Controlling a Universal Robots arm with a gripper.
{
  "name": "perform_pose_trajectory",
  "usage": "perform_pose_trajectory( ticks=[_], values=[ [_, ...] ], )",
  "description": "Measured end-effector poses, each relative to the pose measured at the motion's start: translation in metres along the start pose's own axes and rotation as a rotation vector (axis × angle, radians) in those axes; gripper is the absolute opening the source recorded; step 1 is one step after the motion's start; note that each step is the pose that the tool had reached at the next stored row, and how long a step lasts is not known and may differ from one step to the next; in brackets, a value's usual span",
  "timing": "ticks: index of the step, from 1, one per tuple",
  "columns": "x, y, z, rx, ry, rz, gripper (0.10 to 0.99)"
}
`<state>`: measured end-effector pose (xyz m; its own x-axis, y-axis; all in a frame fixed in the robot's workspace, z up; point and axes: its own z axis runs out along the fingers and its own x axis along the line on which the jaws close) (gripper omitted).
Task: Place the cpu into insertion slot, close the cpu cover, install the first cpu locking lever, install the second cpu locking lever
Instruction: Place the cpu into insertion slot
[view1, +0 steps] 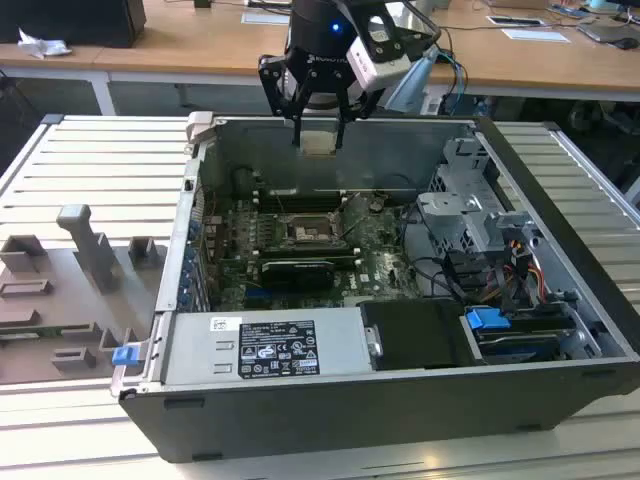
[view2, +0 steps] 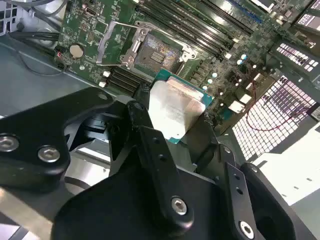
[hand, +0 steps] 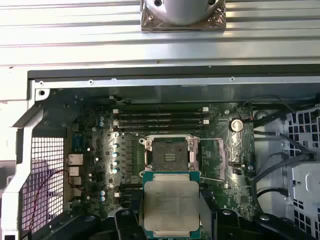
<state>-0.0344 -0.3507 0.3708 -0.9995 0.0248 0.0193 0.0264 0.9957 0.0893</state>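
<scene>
The pincer is clenched on two opposite edges of the cpu, so the chip hangs level above the open computer case, well short of the bare insertion slot. The cpu is flat and square, pale silver with a thin green rim. The cpu cover seems swung open beside the slot.

The cpu, a flat square chip with a pale silvery face and a green edge, hung level in the gripper, pinched at two opposite sides, above the open case. Below it, the insertion slot lay bare, a dark square in a metal rim. The cpu cover stood swung open beside it.
</scene>
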Motion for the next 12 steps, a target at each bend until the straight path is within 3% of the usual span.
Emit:
perform_pose_trajectory(
  ticks=[7,12],
  values=[
    [0.0000,0.0000,0.0004,-0.001,-0.0061,0.068,0.537],
    [-0.0001,-0.0003,0.0030,-0.002,-0.0146,0.163,0.537]
  ],
)
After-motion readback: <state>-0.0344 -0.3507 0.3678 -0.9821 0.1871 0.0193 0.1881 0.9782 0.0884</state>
